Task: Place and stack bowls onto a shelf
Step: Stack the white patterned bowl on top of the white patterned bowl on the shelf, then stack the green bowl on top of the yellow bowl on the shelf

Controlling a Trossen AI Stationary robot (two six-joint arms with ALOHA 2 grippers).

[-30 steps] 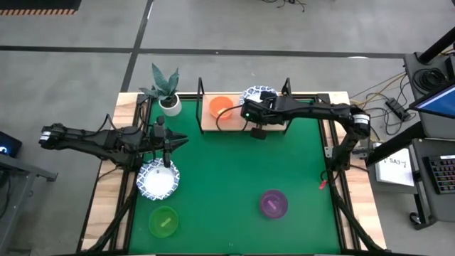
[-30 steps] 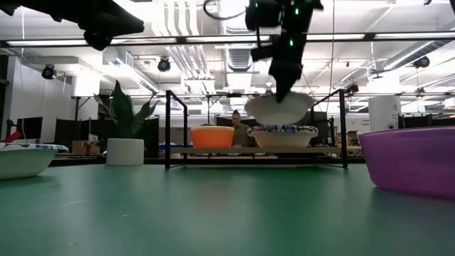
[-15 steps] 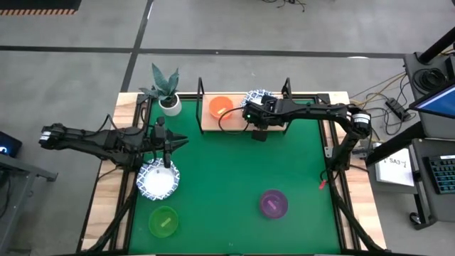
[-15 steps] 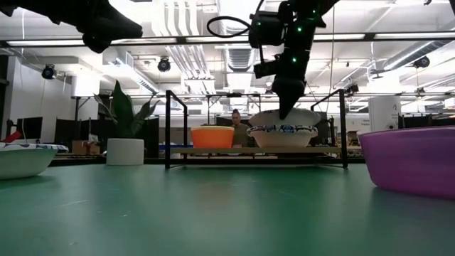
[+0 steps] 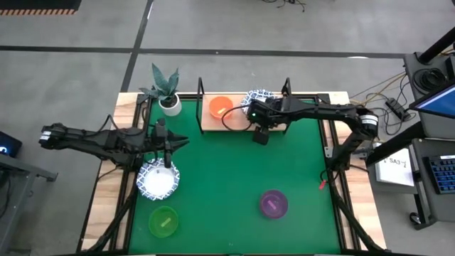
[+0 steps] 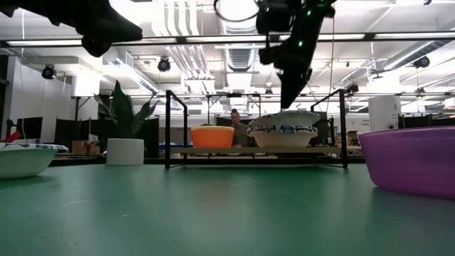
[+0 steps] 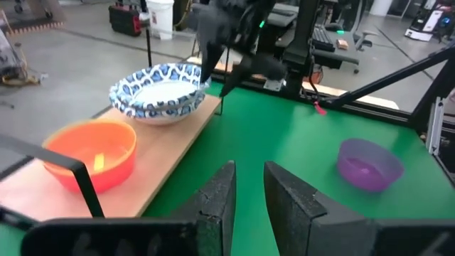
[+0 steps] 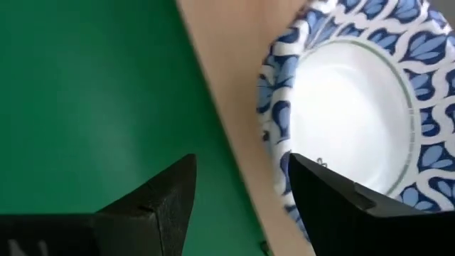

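Bench (image 5: 234,178) surface: green, with light-wood edges. Shelf (image 7: 163,146): light wood, black uprights. Stacked bowls (image 7: 158,90): white inside, blue leaf-patterned rim. Small bowl (image 7: 91,151) on shelf: orange. Patterned bowl (image 5: 158,179) on bench: white and blue. Remaining bowls: purple bowl (image 5: 274,204), lime green bowl (image 5: 163,221). Grippers: black.

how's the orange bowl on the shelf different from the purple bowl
The orange bowl sits on the wooden shelf at the table's far side, beside a blue-patterned bowl; the purple bowl sits alone on the green table, nearer the front. They differ in colour. Both are plain, upright, and free of the grippers.
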